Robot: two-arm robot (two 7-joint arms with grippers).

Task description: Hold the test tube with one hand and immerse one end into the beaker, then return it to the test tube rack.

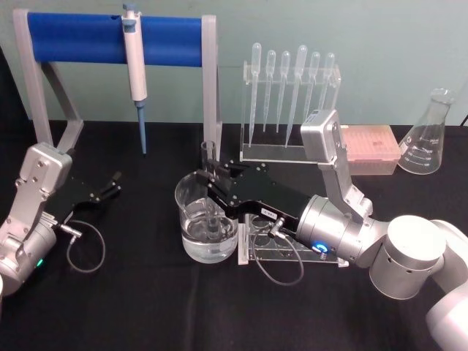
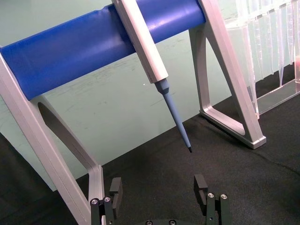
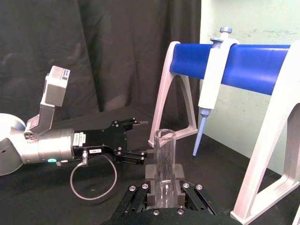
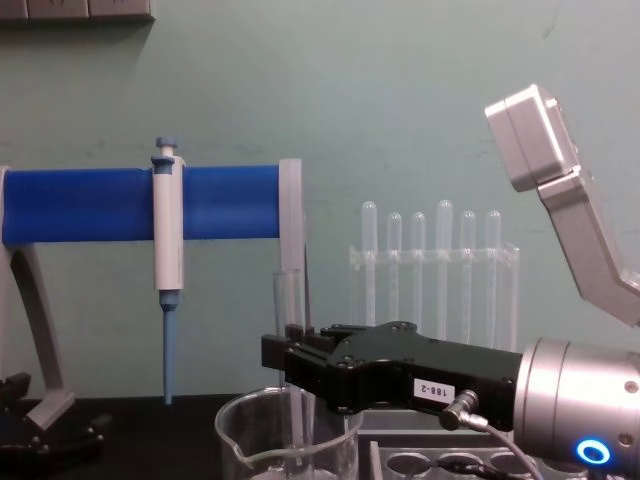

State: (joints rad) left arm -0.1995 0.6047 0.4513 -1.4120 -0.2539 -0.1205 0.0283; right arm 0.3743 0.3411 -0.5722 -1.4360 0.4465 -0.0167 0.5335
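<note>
Test tube rack (image 1: 256,252): I see it mid-desk, just beside the beaker (image 1: 191,245).
Right gripper (image 1: 212,175): clamped on the test tube (image 1: 207,155), which is upright with its lower end inside the beaker.
Left gripper (image 1: 113,183): idle near the desk's left edge, fingers apart.

The right end effector (image 3: 165,182) grips the upright test tube (image 3: 164,151).

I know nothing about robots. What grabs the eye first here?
The right gripper, in the middle, clamps an upright test tube whose lower end dips into a beaker of water. Behind, a white-and-blue pipette hangs on a bright blue bar, and the left gripper is open at the left.
</note>
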